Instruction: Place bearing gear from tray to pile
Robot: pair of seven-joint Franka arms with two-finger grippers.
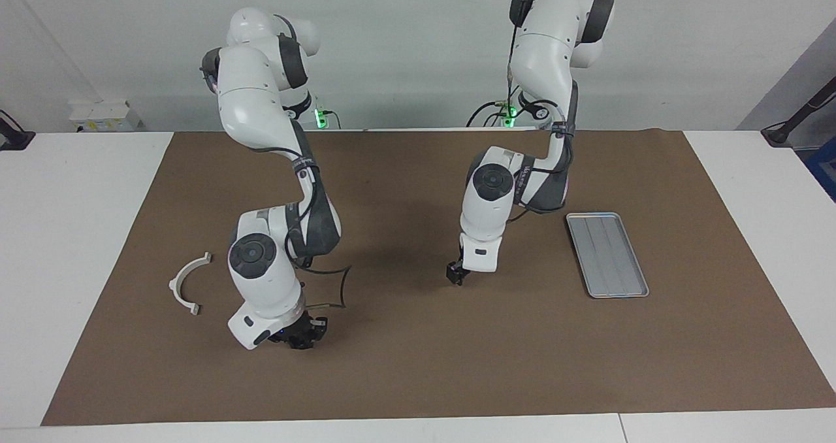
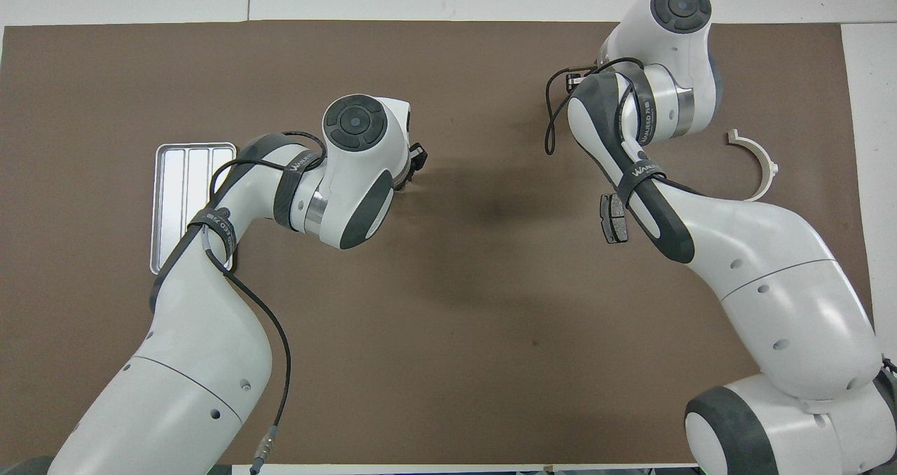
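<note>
The silver ridged tray (image 1: 607,253) lies toward the left arm's end of the table and nothing shows in it; it also shows in the overhead view (image 2: 183,195). No bearing gear shows. The pile is at the right arm's end: a white semicircular bracket (image 1: 188,283), also in the overhead view (image 2: 760,170), and one dark brake pad (image 2: 613,219) partly under the right arm. My left gripper (image 1: 455,276) hangs low over the mat's middle, beside the tray. My right gripper (image 1: 304,340) is low over the mat beside the bracket; in the overhead view its own arm hides it.
A brown mat (image 1: 418,377) covers the table, with white table surface (image 1: 78,234) at both ends. Black cables loop from both wrists.
</note>
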